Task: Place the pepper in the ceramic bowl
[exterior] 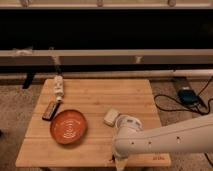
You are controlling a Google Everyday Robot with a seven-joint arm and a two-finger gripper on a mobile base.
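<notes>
The ceramic bowl [68,126] is a wide orange dish with white curved lines, standing at the front left of the wooden table [100,97]. My arm reaches in from the right, and the gripper [118,160] is low at the table's front edge, to the right of the bowl and apart from it. The pepper is hidden under the gripper and wrist. Only a small dark bit shows at the gripper's left side, and I cannot tell whether it is the pepper.
A flat dark bar [50,110] lies left of the bowl. A small white bottle [58,88] lies at the back left. A small white object [111,116] sits mid-table beside my wrist. Cables and a blue box [187,95] lie on the floor at right.
</notes>
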